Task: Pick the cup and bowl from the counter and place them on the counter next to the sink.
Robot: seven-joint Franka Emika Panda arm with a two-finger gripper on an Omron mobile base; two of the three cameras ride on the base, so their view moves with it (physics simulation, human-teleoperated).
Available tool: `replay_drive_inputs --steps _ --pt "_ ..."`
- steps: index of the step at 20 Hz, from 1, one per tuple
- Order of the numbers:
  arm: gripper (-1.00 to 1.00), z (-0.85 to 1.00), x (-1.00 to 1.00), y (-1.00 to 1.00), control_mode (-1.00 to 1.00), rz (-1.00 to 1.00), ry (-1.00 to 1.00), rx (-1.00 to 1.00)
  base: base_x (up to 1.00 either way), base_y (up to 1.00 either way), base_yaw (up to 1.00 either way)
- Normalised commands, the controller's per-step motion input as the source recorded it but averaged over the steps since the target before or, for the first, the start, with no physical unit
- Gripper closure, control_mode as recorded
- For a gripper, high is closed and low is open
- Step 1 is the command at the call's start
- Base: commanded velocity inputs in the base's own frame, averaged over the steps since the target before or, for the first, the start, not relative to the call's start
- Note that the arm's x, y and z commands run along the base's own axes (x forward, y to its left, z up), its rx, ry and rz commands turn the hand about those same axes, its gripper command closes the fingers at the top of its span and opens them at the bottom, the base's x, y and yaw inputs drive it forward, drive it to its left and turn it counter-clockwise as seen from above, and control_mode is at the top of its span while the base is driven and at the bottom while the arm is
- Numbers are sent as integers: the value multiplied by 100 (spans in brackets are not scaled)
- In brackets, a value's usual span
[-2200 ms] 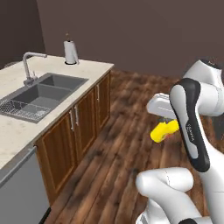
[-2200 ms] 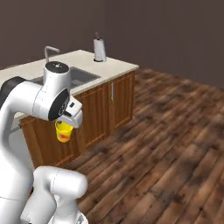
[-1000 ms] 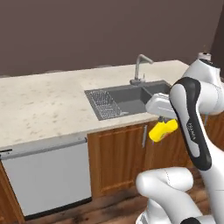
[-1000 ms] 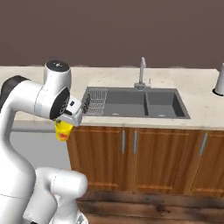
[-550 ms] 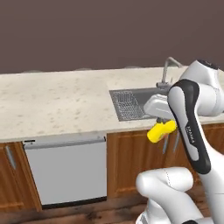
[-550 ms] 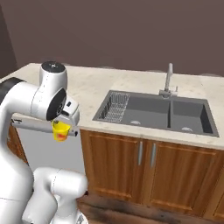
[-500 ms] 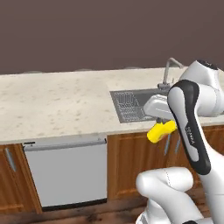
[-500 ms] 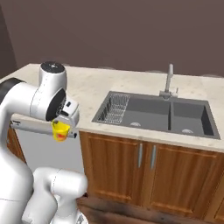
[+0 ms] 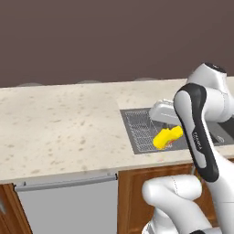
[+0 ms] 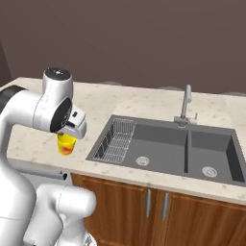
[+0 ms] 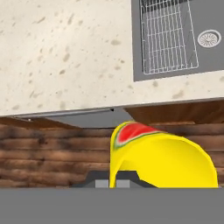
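Over the last two seconds the whole scene is seen to shift across both base views: the base is driven round from the end of the cabinet run to face the tabletop (image 9: 59, 119) squarely, so the sink (image 10: 168, 146) with its wire rack (image 10: 113, 141) and faucet (image 10: 185, 108) is now brought close in front. This shift is read as camera travel, not as movement of the fixtures. The cup (image 9: 167, 137) is held clenched in the gripper (image 10: 67, 141) throughout, carried in the same pose below the wrist, its red-orange mark visible in the hand view. It is kept in the air, off the front edge of the tabletop, just left of the sink's rack side, with the floor (image 11: 43, 153) seen beneath it. The transport leg is judged nearly finished; what is left for the cup is a reach forward over the bare stone beside the sink, a lowering and a release. The bowl is judged not yet dealt with.
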Motion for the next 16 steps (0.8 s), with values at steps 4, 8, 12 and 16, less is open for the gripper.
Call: replay_drive_inputs --steps 4,8,12,16 --pt "100 0 0 0 100 0 0 0 69 3 6" --pt "100 0 0 0 100 0 0 0 35 0 6" --pt "100 0 0 0 100 0 0 0 25 0 0" --pt "100 0 0 0 100 0 0 0 0 0 0"
